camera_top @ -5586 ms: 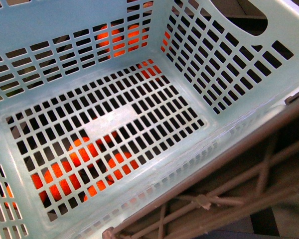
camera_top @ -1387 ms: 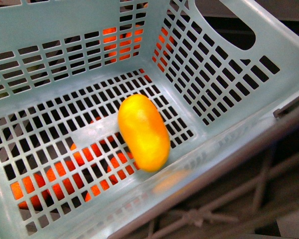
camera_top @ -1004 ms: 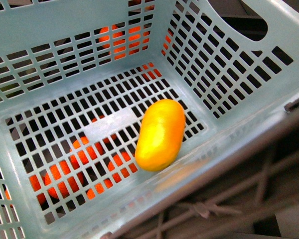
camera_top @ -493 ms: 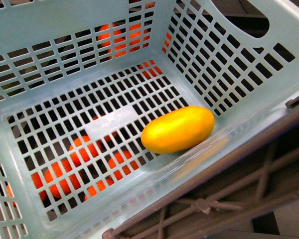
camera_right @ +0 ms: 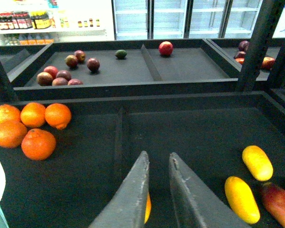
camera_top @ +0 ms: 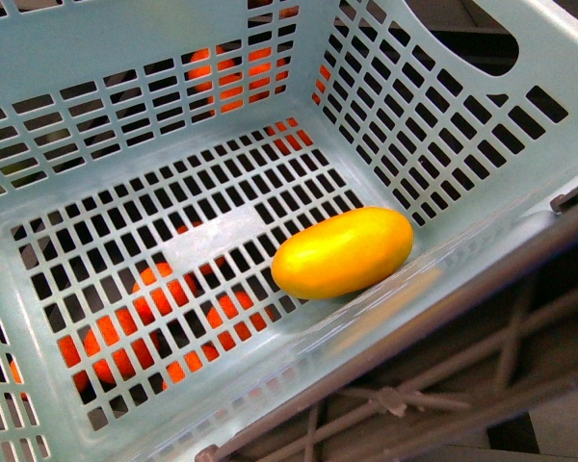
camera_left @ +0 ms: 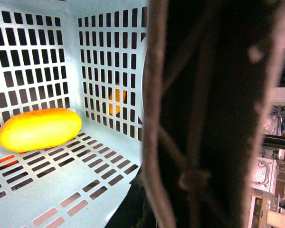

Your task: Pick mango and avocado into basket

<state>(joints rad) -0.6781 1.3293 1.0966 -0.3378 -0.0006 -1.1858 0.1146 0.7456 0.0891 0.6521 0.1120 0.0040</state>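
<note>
The mango lies on its side on the slotted floor of the pale turquoise basket, close to the corner nearest the brown handle. In the left wrist view the mango rests on the basket floor. The handle crosses close to the lens, and my left gripper, shut on it, shows only as a dark blur. My right gripper is open and empty above a dark shelf. A small green fruit, likely the avocado, sits on a farther shelf.
Oranges lie on the dark shelf beside the right gripper, with two more yellow mangoes and a reddish fruit on its other side. Dark red fruits and a red apple sit farther back. A dark post stands nearby. Oranges show through the basket floor.
The basket was empty at first. The mango then landed inside, rolled toward the handle-side corner and turned onto its side. It has barely moved in the last half second.
</note>
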